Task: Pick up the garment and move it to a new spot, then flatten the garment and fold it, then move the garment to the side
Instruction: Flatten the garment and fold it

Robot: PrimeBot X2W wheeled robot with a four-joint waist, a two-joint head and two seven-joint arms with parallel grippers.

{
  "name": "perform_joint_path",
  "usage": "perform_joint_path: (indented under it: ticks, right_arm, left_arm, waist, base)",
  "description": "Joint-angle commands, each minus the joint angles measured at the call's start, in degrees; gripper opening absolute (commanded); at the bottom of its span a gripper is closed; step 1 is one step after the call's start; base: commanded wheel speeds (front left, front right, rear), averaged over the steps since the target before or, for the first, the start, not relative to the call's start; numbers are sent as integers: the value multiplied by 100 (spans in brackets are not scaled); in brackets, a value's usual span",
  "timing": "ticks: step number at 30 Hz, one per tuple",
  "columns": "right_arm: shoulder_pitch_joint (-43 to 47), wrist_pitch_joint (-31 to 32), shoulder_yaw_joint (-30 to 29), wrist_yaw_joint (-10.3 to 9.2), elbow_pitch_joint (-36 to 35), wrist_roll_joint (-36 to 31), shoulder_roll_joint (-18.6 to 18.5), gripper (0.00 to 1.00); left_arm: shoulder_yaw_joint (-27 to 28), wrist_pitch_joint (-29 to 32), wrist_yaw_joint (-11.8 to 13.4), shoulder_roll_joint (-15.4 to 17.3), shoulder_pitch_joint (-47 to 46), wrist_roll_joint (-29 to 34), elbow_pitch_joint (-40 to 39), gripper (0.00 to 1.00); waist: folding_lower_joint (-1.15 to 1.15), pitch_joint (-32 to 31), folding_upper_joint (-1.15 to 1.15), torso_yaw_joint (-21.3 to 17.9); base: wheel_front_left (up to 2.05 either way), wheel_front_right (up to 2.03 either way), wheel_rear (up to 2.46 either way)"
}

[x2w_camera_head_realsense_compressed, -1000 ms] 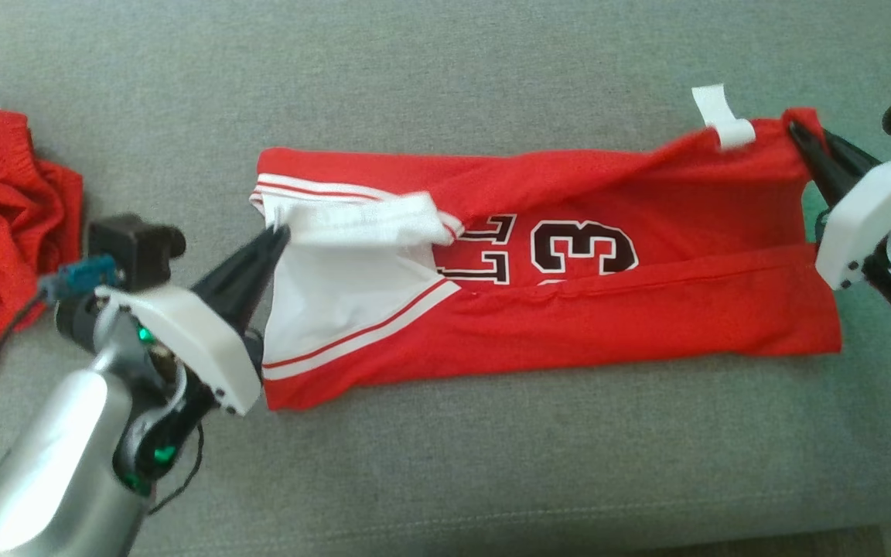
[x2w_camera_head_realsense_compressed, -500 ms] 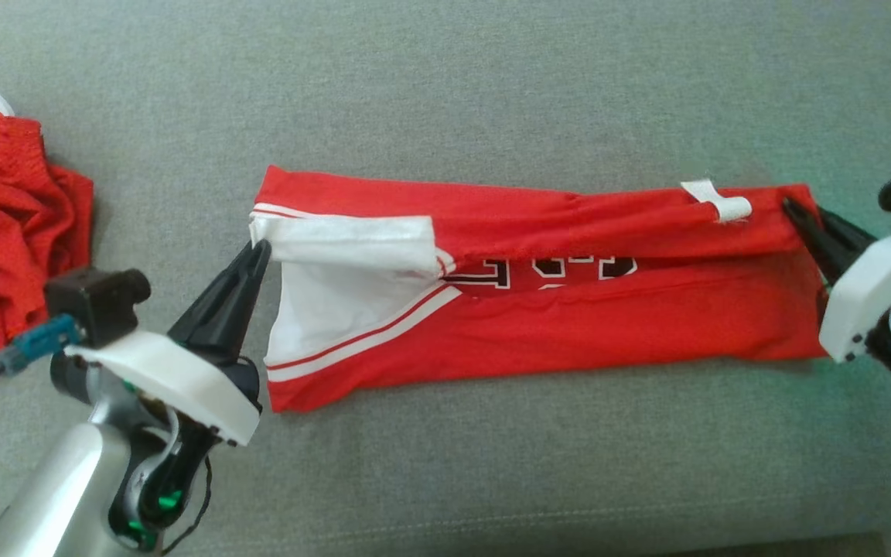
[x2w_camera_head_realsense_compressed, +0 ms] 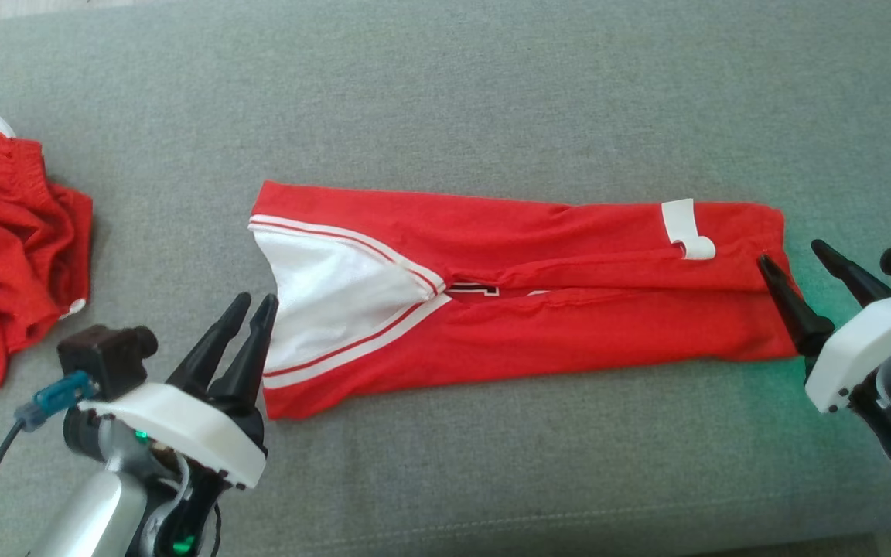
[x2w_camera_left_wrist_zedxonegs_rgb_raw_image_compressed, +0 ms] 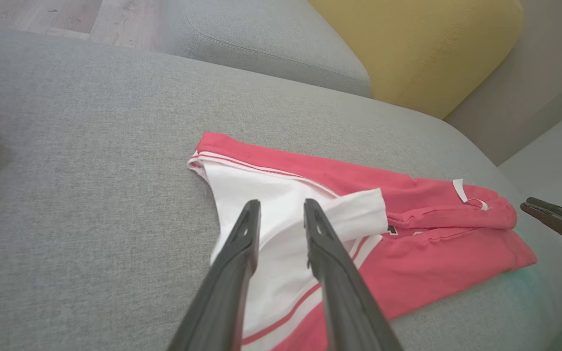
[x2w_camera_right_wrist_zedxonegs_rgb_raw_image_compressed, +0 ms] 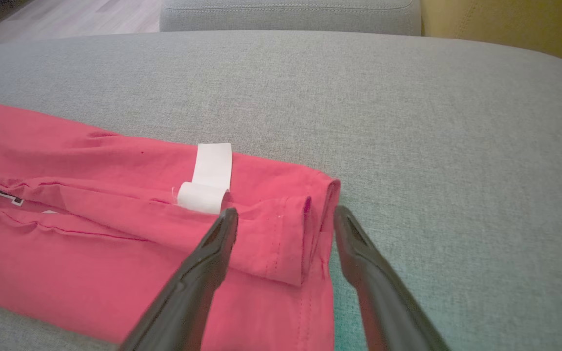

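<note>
The garment (x2w_camera_head_realsense_compressed: 538,325), a red jersey with a white side panel and a white tag (x2w_camera_head_realsense_compressed: 685,228), lies folded lengthwise into a long strip on the grey sofa seat (x2w_camera_head_realsense_compressed: 445,93). My left gripper (x2w_camera_head_realsense_compressed: 256,302) is open by a narrow gap just off the strip's left end, holding nothing. In the left wrist view its fingertips (x2w_camera_left_wrist_zedxonegs_rgb_raw_image_compressed: 251,209) hover over the white panel (x2w_camera_left_wrist_zedxonegs_rgb_raw_image_compressed: 281,185). My right gripper (x2w_camera_head_realsense_compressed: 790,254) stands open at the right end. In the right wrist view its spread fingers (x2w_camera_right_wrist_zedxonegs_rgb_raw_image_compressed: 222,229) straddle the garment's folded corner (x2w_camera_right_wrist_zedxonegs_rgb_raw_image_compressed: 286,234) without pinching it.
A second crumpled red garment (x2w_camera_head_realsense_compressed: 5,247) lies at the far left of the seat. A yellow cushion (x2w_camera_left_wrist_zedxonegs_rgb_raw_image_compressed: 417,48) and a grey cushion (x2w_camera_left_wrist_zedxonegs_rgb_raw_image_compressed: 271,44) sit at the back. The seat's front edge (x2w_camera_head_realsense_compressed: 492,526) runs close below the grippers.
Both grippers opened and let go of the garment's upper layer, which dropped flat over the printed number. Both arms drew back toward the near edge. The camera also shifted.
</note>
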Motion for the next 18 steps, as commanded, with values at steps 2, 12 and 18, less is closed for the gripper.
perform_joint_path:
  ticks: [2, 12, 18]
  right_arm:
    - [78, -9, -82, 40, -241, -86, -63, 100]
    - [256, 153, -272, 40, -488, -266, 145, 100]
    - [319, 184, -333, 40, -572, -309, 211, 100]
  left_arm:
    - [213, -64, 33, 91, -142, 14, -143, 45]
    - [156, -10, 60, 119, -156, 30, -159, 51]
    - [121, -32, 100, 122, -169, 86, -197, 100]
  waist:
    - [0, -14, 0, -12]
    - [0, -102, 0, -35]
    - [0, -168, 0, -24]
  base:
    - [0, 0, 0]
    - [0, 0, 0]
    - [0, 0, 0]
